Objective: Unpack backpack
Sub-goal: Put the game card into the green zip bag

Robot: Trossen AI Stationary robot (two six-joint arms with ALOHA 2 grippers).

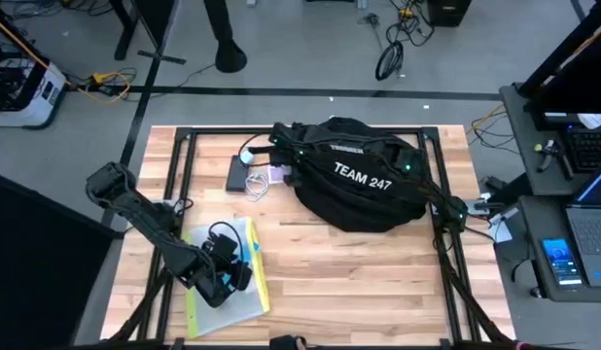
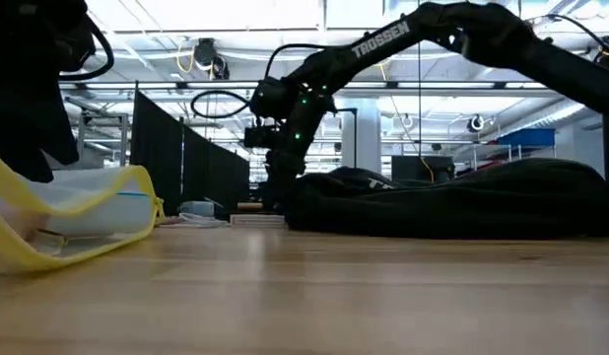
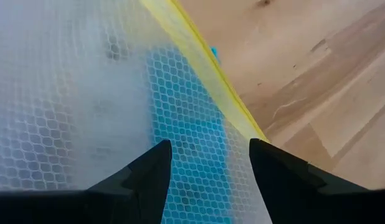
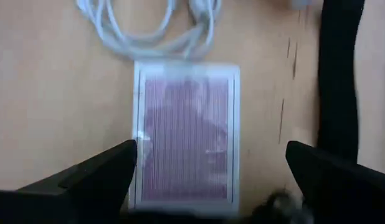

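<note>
I see the backpack (image 1: 364,185) lying flat at the table's far side; black, rounded, white "TEAM 247" lettering up.

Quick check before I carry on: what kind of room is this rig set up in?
Likely an open lab or workshop hall, not a home. Past the backpack hang black curtain dividers under an industrial ceiling; the high view shows floor cables and a laptop bench.

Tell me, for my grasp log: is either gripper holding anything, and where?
Nothing is held. The left gripper is open over the mesh pouch; the right gripper is open over the card deck.
</note>
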